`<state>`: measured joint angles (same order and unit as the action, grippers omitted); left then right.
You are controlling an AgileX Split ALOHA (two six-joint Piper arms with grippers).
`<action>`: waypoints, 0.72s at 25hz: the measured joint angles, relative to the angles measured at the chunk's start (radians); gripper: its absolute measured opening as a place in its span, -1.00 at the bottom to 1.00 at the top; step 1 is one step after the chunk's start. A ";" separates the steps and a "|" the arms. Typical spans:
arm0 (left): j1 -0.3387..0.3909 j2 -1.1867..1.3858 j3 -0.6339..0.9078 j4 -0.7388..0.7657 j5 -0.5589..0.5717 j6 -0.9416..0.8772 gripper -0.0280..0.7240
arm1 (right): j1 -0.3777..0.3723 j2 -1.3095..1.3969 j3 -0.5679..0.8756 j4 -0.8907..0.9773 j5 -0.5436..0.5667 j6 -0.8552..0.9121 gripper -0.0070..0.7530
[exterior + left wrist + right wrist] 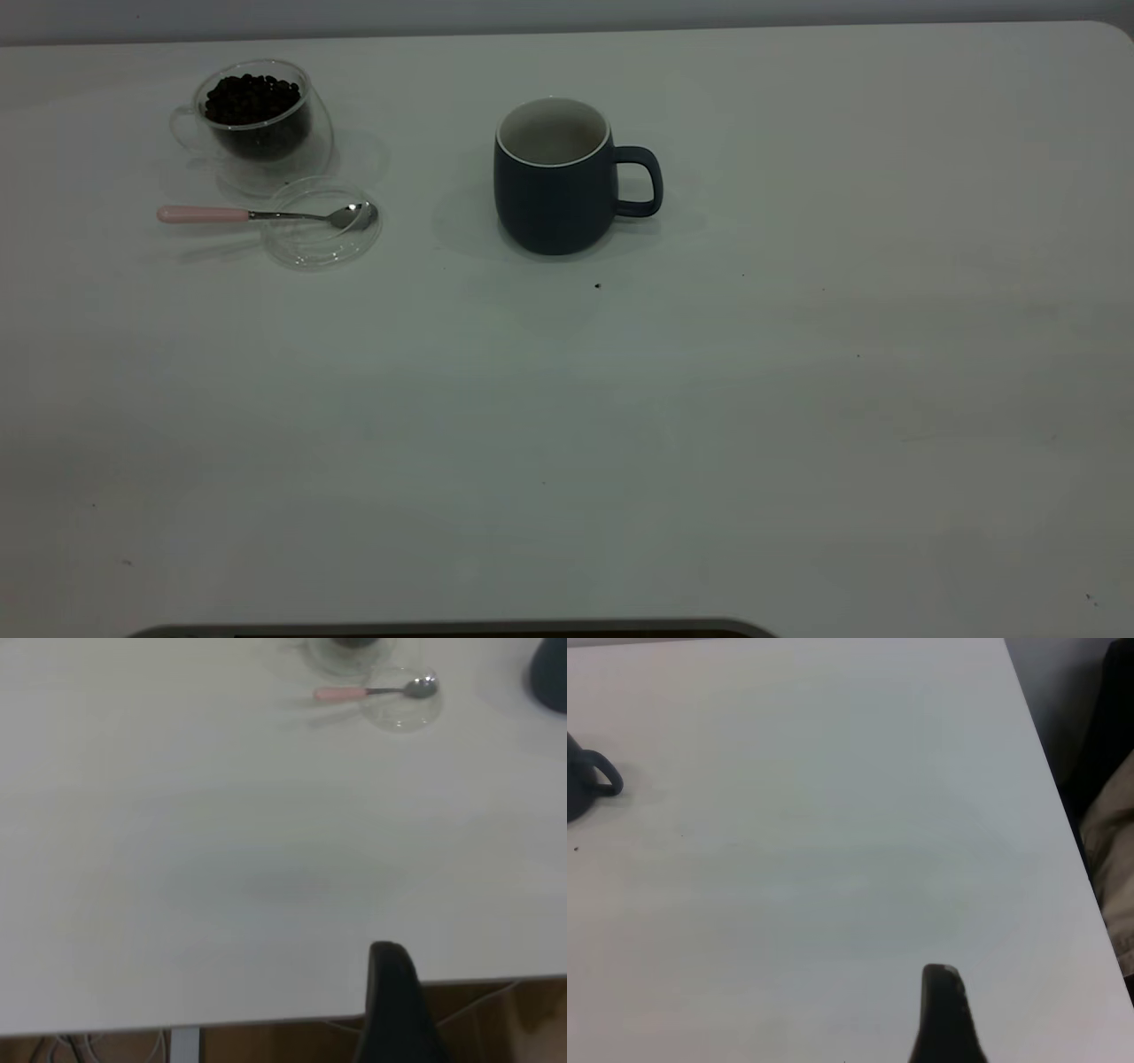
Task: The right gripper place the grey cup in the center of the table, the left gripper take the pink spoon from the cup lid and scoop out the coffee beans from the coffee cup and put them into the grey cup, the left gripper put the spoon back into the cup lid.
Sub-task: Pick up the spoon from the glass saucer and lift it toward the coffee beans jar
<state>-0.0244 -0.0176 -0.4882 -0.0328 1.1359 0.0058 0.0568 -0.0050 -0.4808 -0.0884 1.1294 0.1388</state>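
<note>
The grey cup (555, 182) is stood near the middle of the surface (709, 425), handle sideways, heavy and slick, best pinched at the rim. The pink spoon (266, 213) is laid across the cup lid (321, 223). Both grippers are open

**Three views of one table**

The table (620, 425) is seen steeply from above in the exterior view, with the grey cup (556, 182) in the upper middle. From the near edge, the pink spoon (372, 691) is seen far off in the left wrist view. The grey cup (585, 780) is caught at the frame's left edge in the right wrist view.
</note>
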 joint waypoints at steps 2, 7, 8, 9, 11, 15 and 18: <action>0.000 0.001 -0.001 0.033 -0.003 -0.058 0.50 | 0.000 0.000 0.000 0.000 0.000 0.000 0.51; 0.000 0.135 -0.036 0.081 -0.130 -0.318 0.50 | 0.000 0.000 0.000 0.000 0.000 0.000 0.51; 0.000 0.203 -0.042 0.100 -0.177 -0.365 0.50 | 0.000 0.000 0.000 0.000 0.000 0.000 0.51; 0.000 0.257 -0.045 0.120 -0.220 -0.398 0.50 | 0.000 0.000 0.000 0.000 0.000 0.000 0.51; 0.000 0.391 -0.053 0.169 -0.312 -0.466 0.47 | 0.000 0.000 0.000 0.000 0.000 0.000 0.51; 0.000 0.705 -0.086 0.275 -0.472 -0.583 0.38 | 0.000 0.000 0.000 0.000 0.000 0.000 0.51; 0.003 0.917 -0.147 0.379 -0.584 -0.673 0.32 | 0.000 0.000 0.000 0.000 0.000 0.000 0.51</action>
<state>-0.0218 0.8989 -0.6355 0.3466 0.5523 -0.6673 0.0568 -0.0050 -0.4808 -0.0884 1.1294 0.1386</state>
